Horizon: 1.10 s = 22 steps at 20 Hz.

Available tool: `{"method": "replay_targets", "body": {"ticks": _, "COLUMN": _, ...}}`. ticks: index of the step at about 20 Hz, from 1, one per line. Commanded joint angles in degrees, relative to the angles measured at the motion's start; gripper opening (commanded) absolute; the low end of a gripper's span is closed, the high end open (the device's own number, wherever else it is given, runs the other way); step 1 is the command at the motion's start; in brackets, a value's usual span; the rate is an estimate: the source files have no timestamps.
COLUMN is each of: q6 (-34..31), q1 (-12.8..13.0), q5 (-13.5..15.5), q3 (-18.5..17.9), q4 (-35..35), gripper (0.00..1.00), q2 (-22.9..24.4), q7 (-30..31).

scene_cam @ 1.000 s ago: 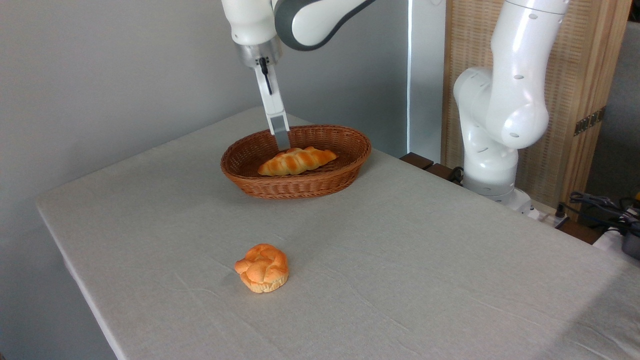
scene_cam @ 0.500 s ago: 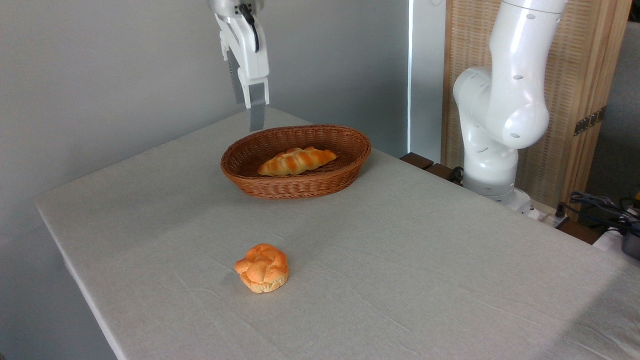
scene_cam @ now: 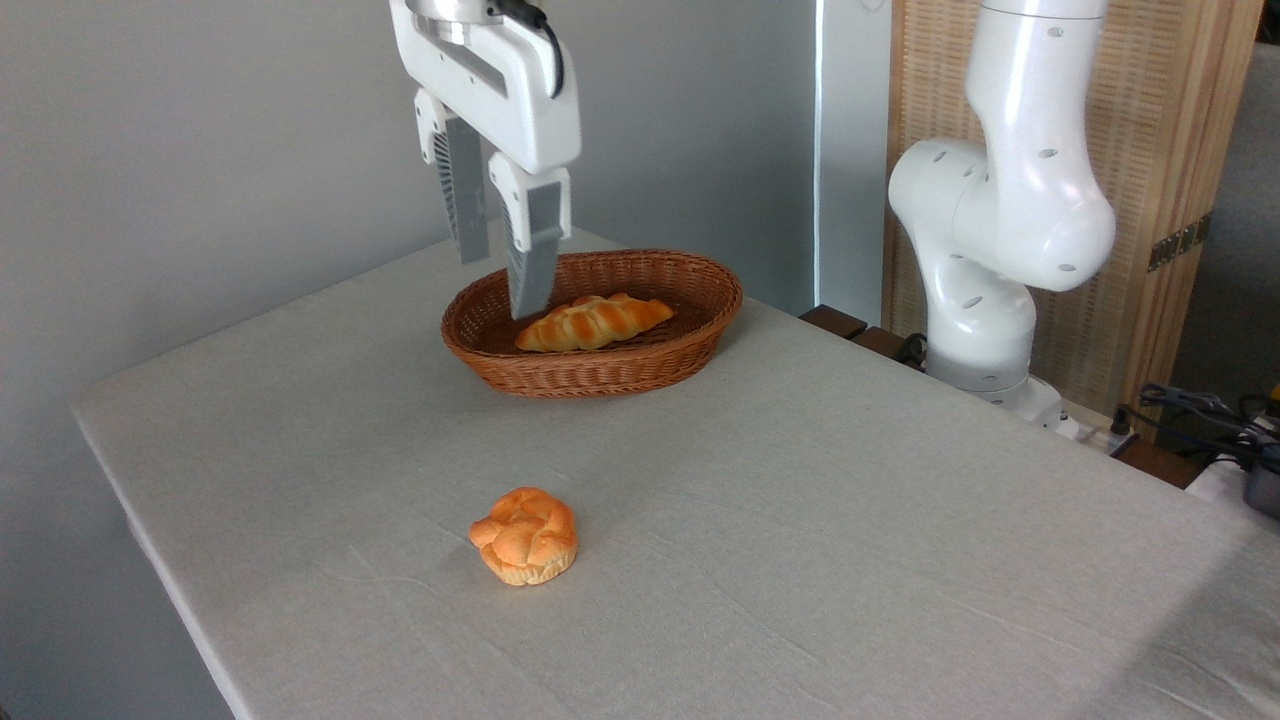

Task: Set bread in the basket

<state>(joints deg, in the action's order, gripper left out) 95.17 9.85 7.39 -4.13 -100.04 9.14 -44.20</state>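
Bread in basket, tool hanging open in front

Counter [scene_cam: 800, 520] under a pale cloth carries everything here. The white arm [scene_cam: 1000, 220] rises from its base at the right edge, goes out of the top of the picture and comes back in at upper left, wrist pointing down. The tool [scene_cam: 497, 280] hangs high over the counter in front of the basket [scene_cam: 600, 370], its broad face turned toward the camera, its two grey fingers [scene_cam: 531, 262] apart with a clear gap between them and nothing in their grip. Their tips stand clear of the wicker and the loaf.

The oval basket sits at the far side of the counter. The bread [scene_cam: 593, 322] lies inside it, lengthwise on the bottom, free of the tool. A small round bun [scene_cam: 526, 535] rests on the cloth well apart, toward the near edge.

Half a second ago the tool was lower and showed its narrow side; it has since turned and risen away from the basket. Bread, basket and bun lie as before.
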Motion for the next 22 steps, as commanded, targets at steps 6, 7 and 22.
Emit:
{"method": "replay_targets", "body": {"ticks": 6, "q6": -9.13, "q1": -5.88, "q5": -7.12, "q3": 6.48, "q4": 11.09, "gripper": 1.0, "q2": -9.49, "q7": 7.63}}
{"method": "replay_targets", "body": {"ticks": 7, "q6": -9.04, "q1": -6.67, "q5": -7.21, "q3": 7.81, "q4": 11.09, "gripper": 1.0, "q2": -9.58, "q7": 7.73}}
{"method": "replay_targets", "body": {"ticks": 22, "q6": -2.88, "q1": -6.59, "q5": -7.21, "q3": 7.82, "q4": 11.0, "gripper": 1.0, "q2": -10.37, "q7": 7.9}}
